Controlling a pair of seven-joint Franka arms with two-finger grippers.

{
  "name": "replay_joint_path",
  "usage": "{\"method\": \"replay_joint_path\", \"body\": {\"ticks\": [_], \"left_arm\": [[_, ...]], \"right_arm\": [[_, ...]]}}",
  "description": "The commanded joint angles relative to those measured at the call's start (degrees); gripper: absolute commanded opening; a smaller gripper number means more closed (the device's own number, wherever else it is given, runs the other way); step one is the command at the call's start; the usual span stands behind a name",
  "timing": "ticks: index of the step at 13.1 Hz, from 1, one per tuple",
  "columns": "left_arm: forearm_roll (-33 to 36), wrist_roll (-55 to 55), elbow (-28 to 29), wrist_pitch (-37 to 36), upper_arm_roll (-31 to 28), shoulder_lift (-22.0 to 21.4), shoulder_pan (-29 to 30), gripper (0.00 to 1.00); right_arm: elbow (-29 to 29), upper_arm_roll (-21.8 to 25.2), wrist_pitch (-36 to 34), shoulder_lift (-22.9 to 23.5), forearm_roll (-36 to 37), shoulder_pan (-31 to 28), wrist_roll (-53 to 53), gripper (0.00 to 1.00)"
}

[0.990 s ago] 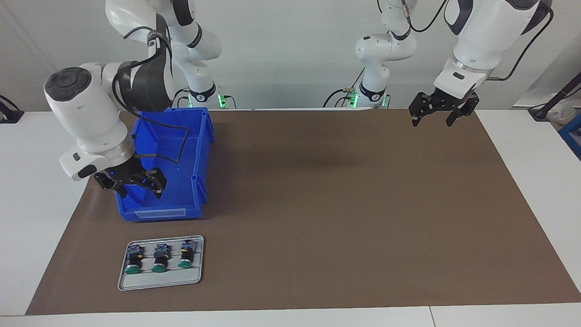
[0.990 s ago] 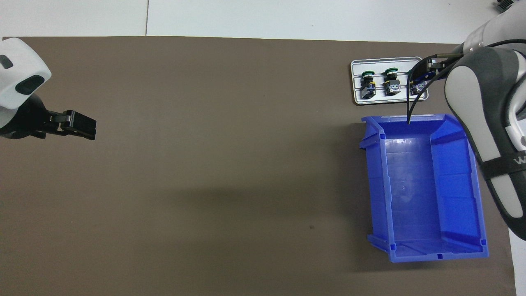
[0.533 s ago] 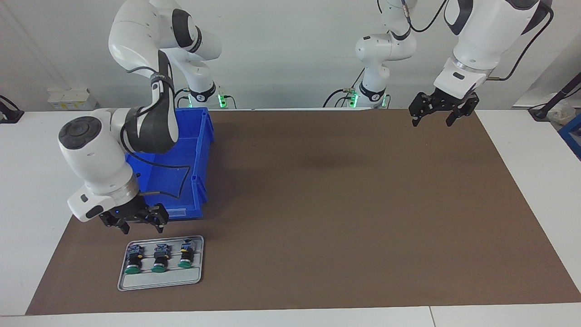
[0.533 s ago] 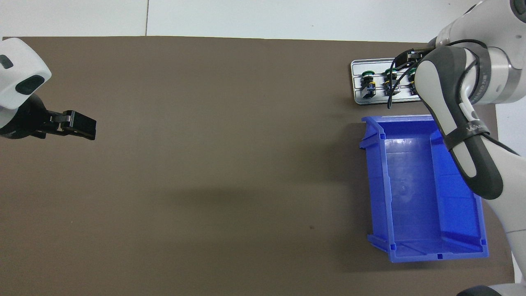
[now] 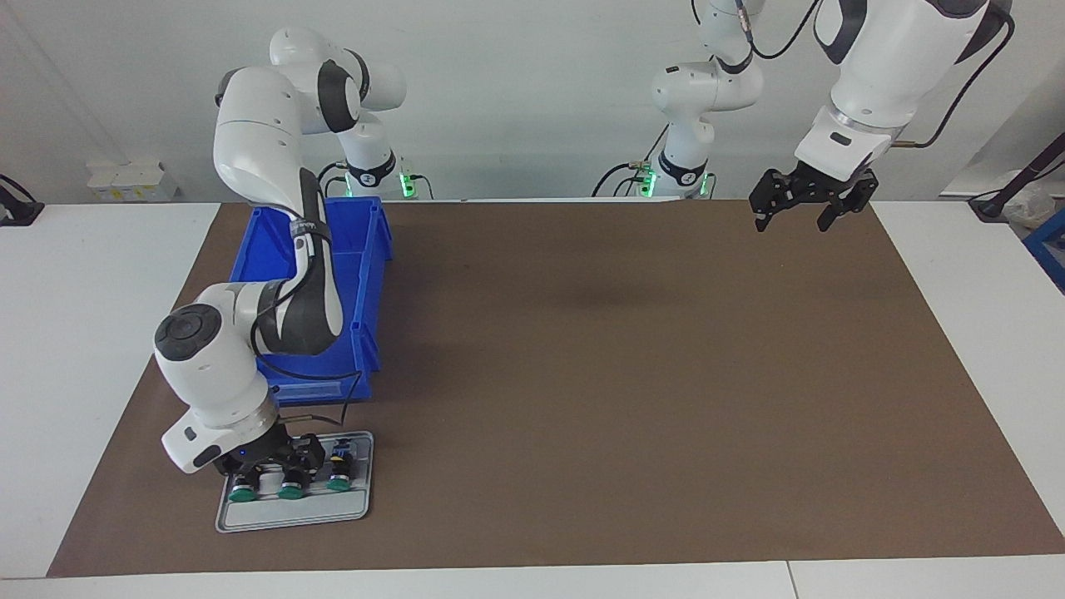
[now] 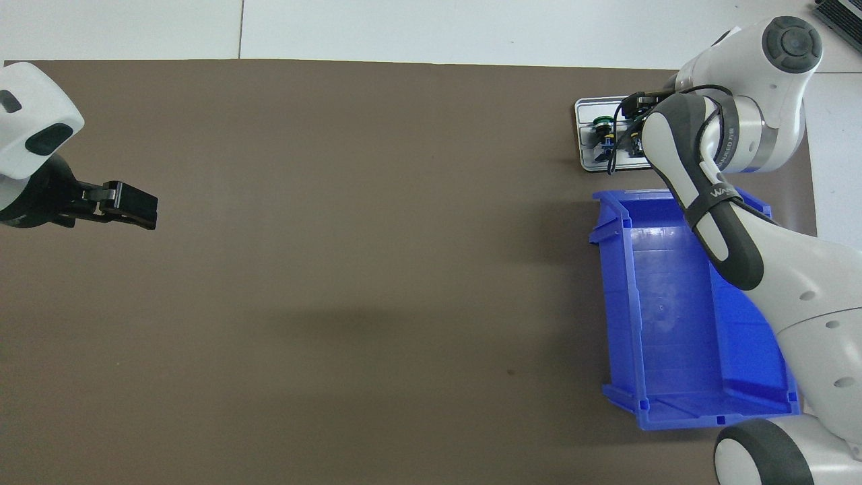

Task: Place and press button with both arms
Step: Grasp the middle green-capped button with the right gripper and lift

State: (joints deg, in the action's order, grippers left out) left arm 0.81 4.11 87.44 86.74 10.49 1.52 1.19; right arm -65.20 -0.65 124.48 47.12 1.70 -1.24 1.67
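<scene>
Black fingers of the right gripper (image 5: 268, 466) now stand spread, low over the grey tray (image 5: 293, 514) at the lower left of the facing view; you can see them straddling the rear blocks of the two buttons (image 5: 290, 483) lying toward the right arm's end of the table, with nothing yet clamped. A second ago that gripper hung over the blue bin (image 5: 354, 249), and half a second ago it stood just short of the tray's edge, so the right arm has swung down from bin to tray in one sweep. All three green-capped buttons lie in a row on the tray, none lifted; which one is targeted cannot be read, since in the overhead view the wrist covers most of the tray. Take this as the end of the approach: closing on a button appears to be the next step. The left gripper (image 5: 803, 208), upper right of the facing view, waits unchanged above the brown mat (image 5: 632, 383), fingers apart and empty.
</scene>
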Motion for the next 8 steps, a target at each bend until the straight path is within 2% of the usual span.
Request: {"method": "replay_joint_path", "body": {"ticks": [1, 4, 8], "left_arm": [[0.4, -0.2, 2.0, -0.1, 0.3, -1.9, 0.7, 1.0], [0.4, -0.2, 2.0, -0.1, 0.3, -1.9, 0.7, 1.0], [0.4, -0.2, 2.0, -0.1, 0.3, -1.9, 0.7, 1.0]], "right_arm": [[0.4, -1.3, 1.5, 1.0, -0.6, -1.3, 1.7, 0.91], [-1.8, -1.3, 1.8, 0.3, -0.9, -1.5, 1.8, 0.89], [-7.6, -1.4, 5.9, -1.6, -2.0, -1.7, 1.9, 0.86]]}}
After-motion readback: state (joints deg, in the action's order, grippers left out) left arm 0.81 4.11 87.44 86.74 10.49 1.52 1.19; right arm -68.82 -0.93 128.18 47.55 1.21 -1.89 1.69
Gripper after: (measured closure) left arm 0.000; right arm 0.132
